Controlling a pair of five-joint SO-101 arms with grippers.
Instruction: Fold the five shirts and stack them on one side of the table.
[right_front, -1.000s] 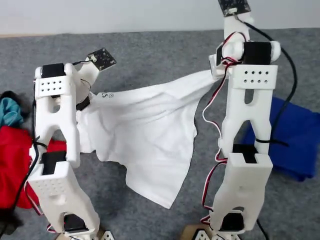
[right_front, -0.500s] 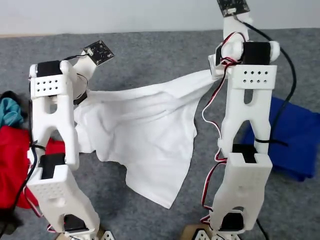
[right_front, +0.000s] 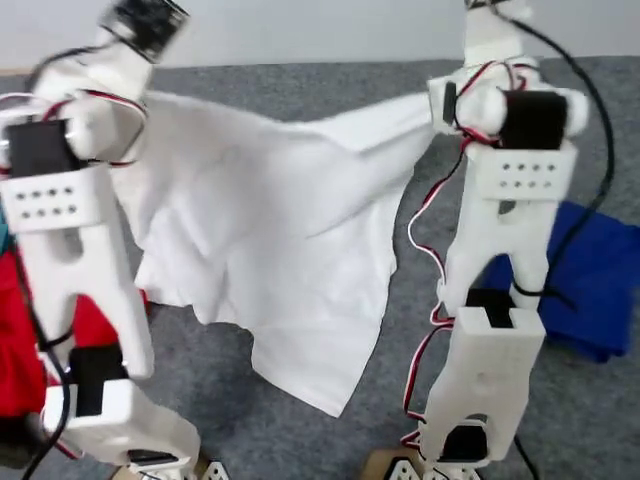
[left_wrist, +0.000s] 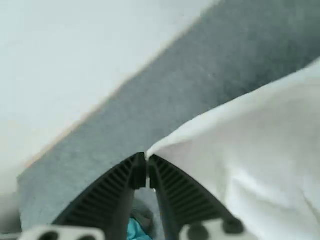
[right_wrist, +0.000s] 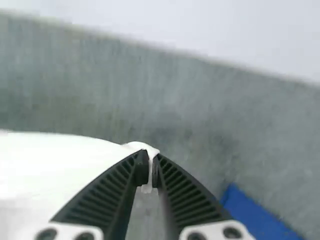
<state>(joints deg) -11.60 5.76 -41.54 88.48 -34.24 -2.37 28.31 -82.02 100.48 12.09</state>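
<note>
At the far left edge of the table, a red shirt lies bunched beside the base of the left arm. The left wrist view catches a bit of teal cloth on the grey surface beyond the jaws.

The left gripper is raised near the far left of the table. Its jaws are pinched tight together on one corner of the white shirt, with the fabric coming straight out of their tips.

The white shirt hangs between the two arms. Its upper edge is its long line, pulled across the table from side to side and lifted off the surface, sagging a little in the middle. From that edge the cloth drapes in folds toward the arm bases. It narrows to a loose point that lies on the table between the bases, closer to the right one.

The right gripper is held near the far edge, close to the pale wall. Its jaws are clamped on the opposite corner, and a small tuft of white pokes out between the tips. The right arm stands just right of the draped cloth.

Right of that arm, a blue shirt lies flat on the table, apart from the white one.
</note>
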